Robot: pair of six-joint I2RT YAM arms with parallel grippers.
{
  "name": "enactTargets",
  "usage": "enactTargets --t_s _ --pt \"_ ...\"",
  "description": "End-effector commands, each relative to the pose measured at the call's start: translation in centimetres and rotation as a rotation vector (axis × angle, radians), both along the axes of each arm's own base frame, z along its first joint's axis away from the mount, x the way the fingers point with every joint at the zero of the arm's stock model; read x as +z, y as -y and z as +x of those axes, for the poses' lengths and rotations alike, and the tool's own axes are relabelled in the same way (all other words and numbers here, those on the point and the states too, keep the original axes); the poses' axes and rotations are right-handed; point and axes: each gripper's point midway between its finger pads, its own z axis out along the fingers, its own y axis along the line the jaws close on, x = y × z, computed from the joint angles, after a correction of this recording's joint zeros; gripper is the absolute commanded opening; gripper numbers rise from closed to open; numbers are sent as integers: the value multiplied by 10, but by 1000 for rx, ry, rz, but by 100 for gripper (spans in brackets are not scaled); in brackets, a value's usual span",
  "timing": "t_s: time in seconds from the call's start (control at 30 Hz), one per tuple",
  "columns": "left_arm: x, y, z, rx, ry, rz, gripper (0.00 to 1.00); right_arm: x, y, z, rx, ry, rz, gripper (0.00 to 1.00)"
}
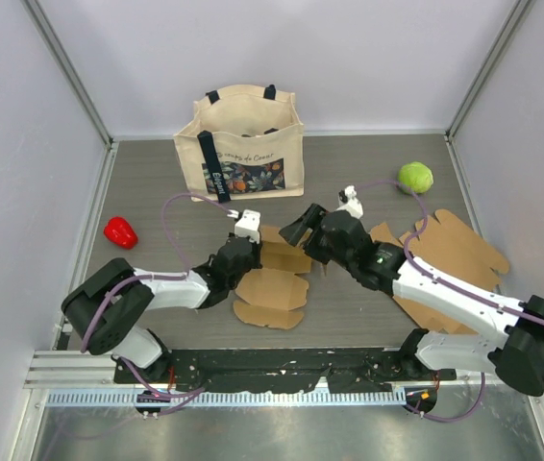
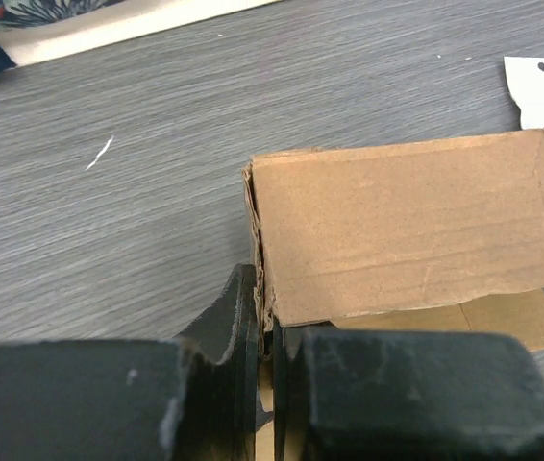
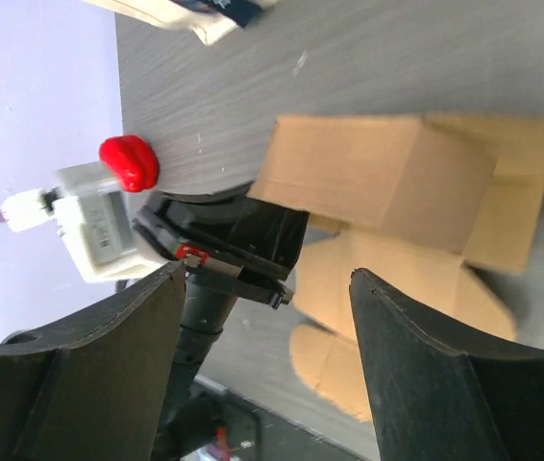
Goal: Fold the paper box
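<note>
The brown cardboard paper box (image 1: pixel 274 279) lies half-formed near the middle of the grey wood-grain table (image 1: pixel 137 192), between the two arms, with one wall panel standing up and its rounded flaps spread flat toward the near edge. The left gripper (image 1: pixel 243 252) comes at it from the left and is clamped on the corner edge of that raised panel; in the left wrist view its black fingers (image 2: pixel 243 317) are pressed together with the cardboard edge pinched between them. The right gripper (image 1: pixel 301 230) is above the far right side of the box with its jaws spread wide and nothing between them; the right wrist view looks down past them at the raised panel (image 3: pixel 378 182) and the left gripper's head beside it. Farther back stands a cream fabric tote bag (image 1: pixel 243 144) with dark handles. A red pepper-shaped object (image 1: pixel 120 231) lies to the left, a green ball (image 1: pixel 415 177) at the far right, and a second flat cardboard blank (image 1: pixel 455 254) partly under the right arm.
</note>
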Motion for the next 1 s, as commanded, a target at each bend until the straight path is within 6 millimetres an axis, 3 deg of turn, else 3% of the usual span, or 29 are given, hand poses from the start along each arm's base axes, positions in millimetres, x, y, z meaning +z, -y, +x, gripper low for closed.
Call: enactTargets --t_s 0.0,0.33,0.63,0.8,0.97 --pt "25 -10 12 118 159 15 0 -10 -30 -11 -111 -229 405 73" --pt "21 -1 4 141 198 17 0 -40 -38 12 -268 -300 551 71" --pt "22 -5 1 167 214 17 0 -62 -38 28 -387 -333 606 52" --pt "19 -4 -2 168 210 4 0 -70 -34 36 -433 -315 578 47" --pt "14 -1 -3 169 211 0 0 -79 -38 40 -449 -332 570 17"
